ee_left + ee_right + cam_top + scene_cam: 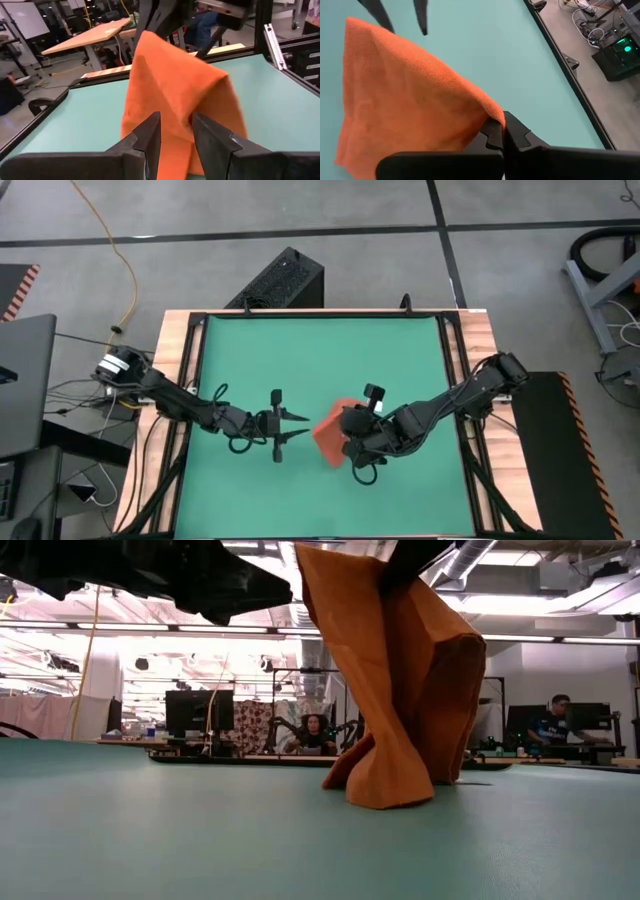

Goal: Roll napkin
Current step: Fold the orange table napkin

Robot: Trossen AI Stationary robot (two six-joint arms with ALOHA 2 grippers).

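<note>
The orange-red napkin [328, 438] hangs draped near the middle of the green table. Its top is held up by my right gripper [504, 132], which is shut on it. Its lower end [385, 792] rests crumpled on the mat. My left gripper [303, 427] is open and level just left of the napkin, fingers pointing at it. In the left wrist view the two fingers [150, 137] frame the cloth [175, 85] without plainly touching it. My right gripper pinches a raised fold at the napkin's top [487, 116] between its two fingertips, slanting down from the table's right side. How many layers it has cannot be seen. The cloth hangs slack below the fingers, with its lower end [385, 792] on the table.
The green mat [320, 350] is bordered by a black frame and wooden edges [180, 340]. A black box [280, 280] stands beyond the far edge. In the low view, people sit at desks [315, 730] in the room behind.
</note>
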